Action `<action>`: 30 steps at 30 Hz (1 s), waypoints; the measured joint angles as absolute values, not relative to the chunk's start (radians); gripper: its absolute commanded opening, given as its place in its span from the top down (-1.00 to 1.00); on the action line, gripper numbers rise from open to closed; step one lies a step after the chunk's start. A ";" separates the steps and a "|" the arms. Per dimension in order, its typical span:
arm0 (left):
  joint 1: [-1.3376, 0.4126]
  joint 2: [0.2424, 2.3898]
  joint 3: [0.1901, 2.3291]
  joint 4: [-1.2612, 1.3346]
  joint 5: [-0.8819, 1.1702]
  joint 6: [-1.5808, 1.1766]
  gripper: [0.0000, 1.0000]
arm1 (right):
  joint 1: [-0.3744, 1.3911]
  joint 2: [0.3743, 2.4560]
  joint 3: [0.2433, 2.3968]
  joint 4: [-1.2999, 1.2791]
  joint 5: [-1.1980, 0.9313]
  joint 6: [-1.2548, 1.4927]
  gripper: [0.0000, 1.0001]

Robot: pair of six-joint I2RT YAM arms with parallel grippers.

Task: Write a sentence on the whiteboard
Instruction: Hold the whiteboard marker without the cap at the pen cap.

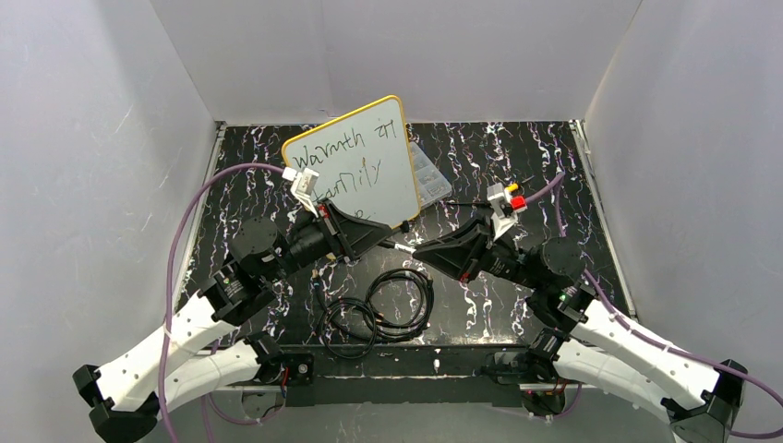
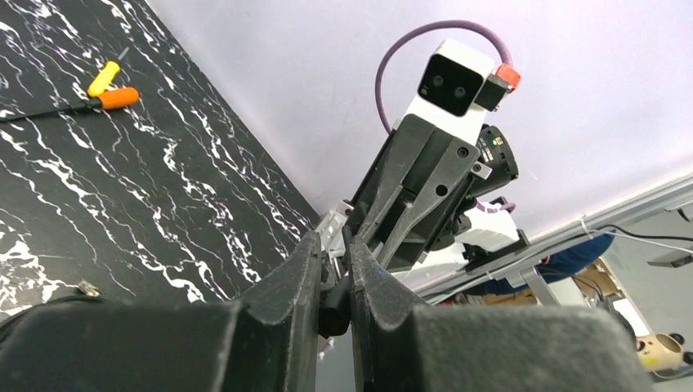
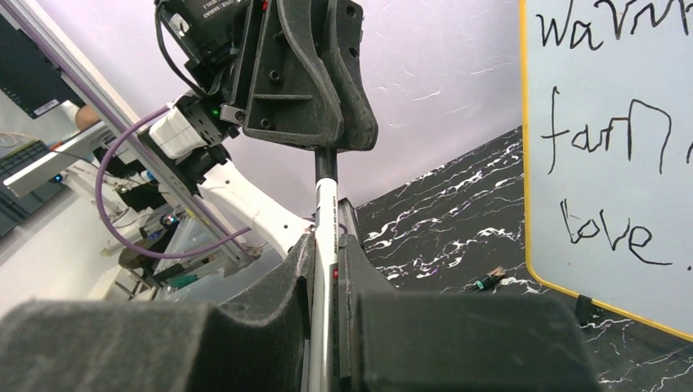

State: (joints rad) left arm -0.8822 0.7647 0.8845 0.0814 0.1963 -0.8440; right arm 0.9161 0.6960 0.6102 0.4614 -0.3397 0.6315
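- The whiteboard (image 1: 355,166) stands tilted near the middle of the table's (image 1: 480,157) far edge.
- The sentence (image 3: 609,139) on it is in black marker, in three lines. The last line says "love."
- The left jaws are shut tight on the black end of a marker (image 3: 324,204).
- The right jaws squeeze its white body.
- The two jaws meet tip to tip, with the whiteboard just behind them, on the far side.

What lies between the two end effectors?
A marker bridges them: the left end effector grips its black end, the right end effector its white barrel. Right wrist view.
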 measured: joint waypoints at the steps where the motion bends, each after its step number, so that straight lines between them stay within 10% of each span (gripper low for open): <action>1: -0.878 0.766 0.884 0.083 0.194 -0.840 1.00 | 0.915 0.704 0.611 0.469 -0.339 0.629 0.97; 30: -0.902 0.846 0.824 0.355 0.028 -0.830 1.00 | 0.907 0.740 0.611 0.543 -0.209 0.564 0.97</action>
